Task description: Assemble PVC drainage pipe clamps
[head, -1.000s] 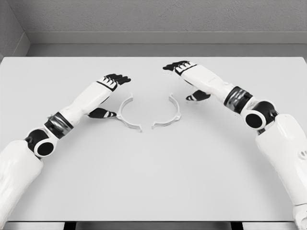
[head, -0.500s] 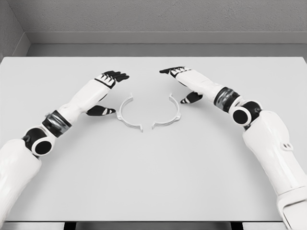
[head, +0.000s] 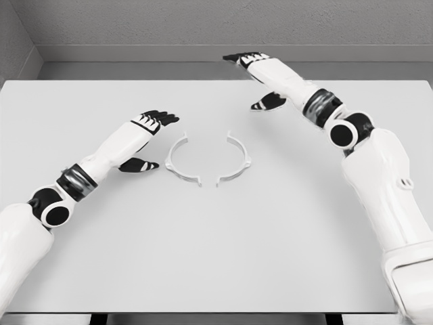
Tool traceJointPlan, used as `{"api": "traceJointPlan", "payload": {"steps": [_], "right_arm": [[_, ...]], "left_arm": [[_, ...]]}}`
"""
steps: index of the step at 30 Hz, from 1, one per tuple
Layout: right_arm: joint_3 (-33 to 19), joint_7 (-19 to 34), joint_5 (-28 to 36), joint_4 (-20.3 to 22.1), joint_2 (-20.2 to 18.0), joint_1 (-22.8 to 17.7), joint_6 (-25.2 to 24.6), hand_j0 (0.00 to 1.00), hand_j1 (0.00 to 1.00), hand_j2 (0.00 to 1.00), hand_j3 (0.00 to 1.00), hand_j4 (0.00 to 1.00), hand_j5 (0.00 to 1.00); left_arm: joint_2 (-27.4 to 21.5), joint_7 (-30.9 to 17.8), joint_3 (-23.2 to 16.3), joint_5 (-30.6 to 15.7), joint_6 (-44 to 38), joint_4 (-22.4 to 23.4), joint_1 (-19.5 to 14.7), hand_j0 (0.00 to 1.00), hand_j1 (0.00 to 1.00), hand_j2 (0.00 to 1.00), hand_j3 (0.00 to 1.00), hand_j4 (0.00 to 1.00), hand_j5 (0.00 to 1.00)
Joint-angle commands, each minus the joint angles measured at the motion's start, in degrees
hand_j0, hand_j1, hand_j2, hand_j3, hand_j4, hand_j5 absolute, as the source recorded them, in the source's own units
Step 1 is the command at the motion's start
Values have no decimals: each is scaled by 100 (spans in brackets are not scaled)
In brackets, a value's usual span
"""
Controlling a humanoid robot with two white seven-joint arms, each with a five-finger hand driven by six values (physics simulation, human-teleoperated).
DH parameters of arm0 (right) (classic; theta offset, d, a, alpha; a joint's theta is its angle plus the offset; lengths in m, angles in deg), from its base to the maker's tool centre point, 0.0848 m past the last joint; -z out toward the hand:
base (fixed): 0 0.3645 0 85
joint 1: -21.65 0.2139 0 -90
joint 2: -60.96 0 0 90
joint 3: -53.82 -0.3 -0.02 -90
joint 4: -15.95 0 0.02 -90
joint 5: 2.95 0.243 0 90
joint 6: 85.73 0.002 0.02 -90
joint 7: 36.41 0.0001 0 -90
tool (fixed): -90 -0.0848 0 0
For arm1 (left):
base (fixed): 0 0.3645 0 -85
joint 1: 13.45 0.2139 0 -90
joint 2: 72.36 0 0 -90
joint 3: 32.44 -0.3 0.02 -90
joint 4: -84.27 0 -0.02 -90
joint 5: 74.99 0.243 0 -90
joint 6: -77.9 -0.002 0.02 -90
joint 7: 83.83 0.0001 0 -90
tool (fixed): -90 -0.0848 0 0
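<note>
You have a pale worktop [head: 216,257] before you. Your right hand [head: 260,71] hovers at the far side, fingers released, grasping nothing. Your left hand [head: 145,132] sits just left of the clamp halves, fingers also released. The left clamp half [head: 177,162] and right clamp half [head: 237,161] lie mid-worktop, facing, apart.

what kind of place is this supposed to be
Most likely a bare simulated test bench, not a real workshop: a plain white table against a grey wall, holding only two white clamp halves, with the left hand and right hand open above it.
</note>
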Motion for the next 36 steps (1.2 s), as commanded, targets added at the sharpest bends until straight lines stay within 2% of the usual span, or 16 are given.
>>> {"api": "traceJointPlan", "payload": {"steps": [1,2,3,5,7,8,9,10,12,13,15,18,19,20,36], "right_arm": [[-471,18,76,44,-240,-9,13,100,100,100,100,100,100],[-507,18,85,114,-354,-35,40,100,100,100,100,100,100],[-612,18,111,491,-609,-175,57,100,100,100,100,100,100],[-1113,158,383,1695,-1092,-1036,57,100,100,100,100,100,100],[-1877,343,867,3110,-1514,-2170,66,100,100,100,100,100,100],[-2316,361,1112,3680,-1690,-2635,75,100,100,100,100,100,100],[-2615,352,1350,3972,-1796,-2944,92,100,100,100,100,100,100],[-2967,370,1605,4087,-1910,-3102,172,100,100,100,100,100,100],[-3135,493,2229,4087,-2262,-3331,338,100,100,100,100,100,100],[-3126,502,2238,4087,-2253,-3734,680,100,100,100,100,100,100],[-3065,519,2177,4087,-2262,-4236,850,100,100,100,100,100,100],[-2950,1336,2185,4034,-2227,-4491,850,100,100,100,100,100,100],[-2977,1740,2238,3973,-2200,-4430,850,100,100,100,100,100,100],[-2968,1857,2238,3981,-2174,-4386,850,100,100,100,100,100,100],[-2898,1857,2238,4025,-1980,-4219,850,100,100,100,100,100,100]], "left_arm": [[2,3,3,-39,2,-6,0,100,100,100,100,100,100],[10,3,3,-39,2,-6,0,100,100,100,100,100,100],[19,3,3,-48,2,-6,0,100,100,100,100,100,100],[28,3,3,-48,2,-6,-9,100,100,100,100,100,100],[28,3,12,-48,2,-6,-9,100,100,100,100,100,100],[37,3,3,-48,2,-6,-9,100,100,100,100,100,100],[37,3,3,-39,2,-6,-9,100,100,100,100,100,100],[46,3,3,-39,2,-6,-9,100,100,100,100,100,100],[46,3,3,-31,2,-6,-17,100,100,100,100,100,100],[46,3,3,-31,2,-6,-18,100,100,100,100,100,100],[54,3,3,-31,2,-15,-9,100,100,100,100,100,100],[63,3,3,-31,2,-15,-9,100,100,100,100,100,100],[90,3,3,-31,2,-15,-9,100,100,100,100,100,100],[98,3,3,-31,2,-15,-9,100,100,100,100,100,100],[301,11,12,-31,2,-129,26,100,100,100,100,100,100]]}}
